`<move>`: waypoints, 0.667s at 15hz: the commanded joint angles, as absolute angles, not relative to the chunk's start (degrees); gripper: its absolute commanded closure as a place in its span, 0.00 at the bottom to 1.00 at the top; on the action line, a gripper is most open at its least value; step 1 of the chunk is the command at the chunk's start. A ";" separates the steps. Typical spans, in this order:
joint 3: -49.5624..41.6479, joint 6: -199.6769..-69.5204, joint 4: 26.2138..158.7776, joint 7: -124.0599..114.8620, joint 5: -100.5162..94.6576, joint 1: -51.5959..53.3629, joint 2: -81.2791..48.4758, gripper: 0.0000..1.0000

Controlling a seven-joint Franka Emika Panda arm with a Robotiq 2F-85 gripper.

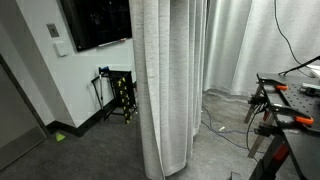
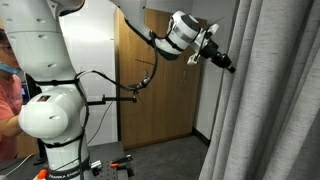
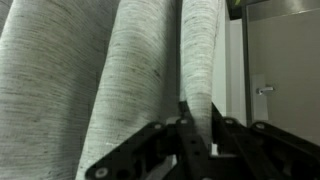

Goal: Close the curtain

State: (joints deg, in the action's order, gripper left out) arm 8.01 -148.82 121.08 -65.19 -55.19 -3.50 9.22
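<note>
Pale curtain [image 1: 165, 80] hangs floor-length in folds mid-room, betw. a wall w/ dark screen [image 1: 95, 22] and a bench [image 1: 290, 95] w/ clamps on it. White arm [image 2: 185, 32] reaches up high to the curtain's edge, wooden door [image 2: 150, 100] behind it. Wrist view: jaws are clamped on one narrow fold of the curtain, fabric pinched betw. them.

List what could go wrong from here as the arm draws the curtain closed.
1. In the wrist view the gripper meets only one narrow fold of the curtain. Whether it is clamped cannot be told, so the fold may slip free under a pull.
2. In an exterior view cables lie on the floor near the curtain's hem, and dragged fabric could snag them.
</note>
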 commanded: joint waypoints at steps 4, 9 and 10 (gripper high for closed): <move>4.87 -157.14 121.71 -44.94 -33.56 2.51 9.53 0.99; 3.25 -155.66 120.14 -23.14 -10.32 12.57 9.14 0.99; 3.13 -154.81 119.55 -18.62 -5.71 14.39 9.15 0.99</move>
